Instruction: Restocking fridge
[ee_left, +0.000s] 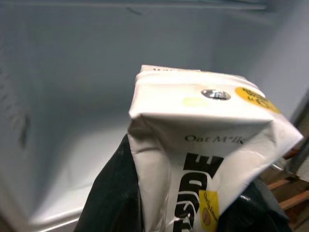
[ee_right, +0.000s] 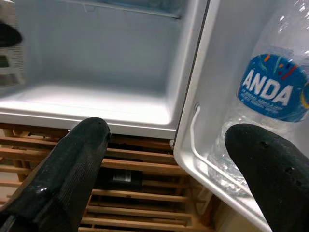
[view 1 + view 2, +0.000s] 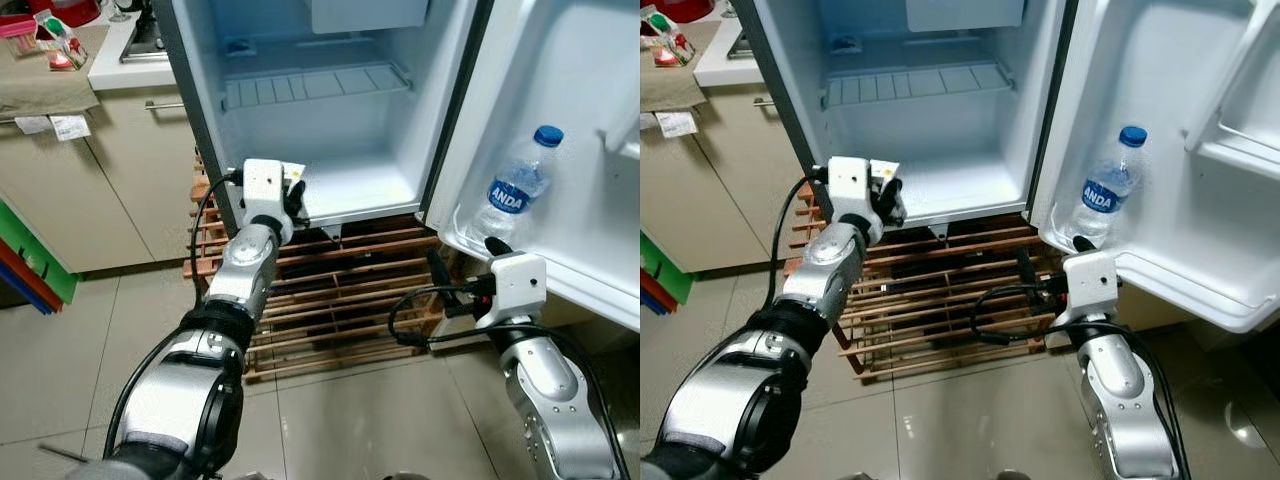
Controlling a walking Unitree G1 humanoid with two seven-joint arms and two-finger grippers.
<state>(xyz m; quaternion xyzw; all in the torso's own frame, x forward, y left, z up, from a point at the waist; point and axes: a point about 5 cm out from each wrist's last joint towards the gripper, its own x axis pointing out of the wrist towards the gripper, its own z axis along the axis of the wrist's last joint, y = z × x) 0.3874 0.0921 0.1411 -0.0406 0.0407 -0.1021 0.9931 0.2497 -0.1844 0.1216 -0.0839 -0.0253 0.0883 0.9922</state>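
A small white fridge (image 3: 340, 190) stands open on a wooden pallet, its lower floor bare. My left gripper (image 3: 293, 195) is at the front left edge of that floor, shut on a white oat milk carton (image 1: 203, 145) with black lettering and yellow dots. A clear water bottle (image 3: 512, 195) with a blue cap and blue ANDA label stands in the door's bottom shelf (image 3: 470, 245). My right gripper (image 2: 169, 159) is open just in front of and below the door shelf, its fingers (image 2: 72, 169) apart, with the bottle (image 2: 270, 96) close beyond one fingertip.
A wire shelf (image 3: 315, 85) crosses the fridge's upper part. The wooden pallet (image 3: 330, 300) sits on a tiled floor. A beige cabinet (image 3: 90, 190) with a countertop and packets stands to the left. Upper door shelves (image 3: 1230, 140) jut out at the right.
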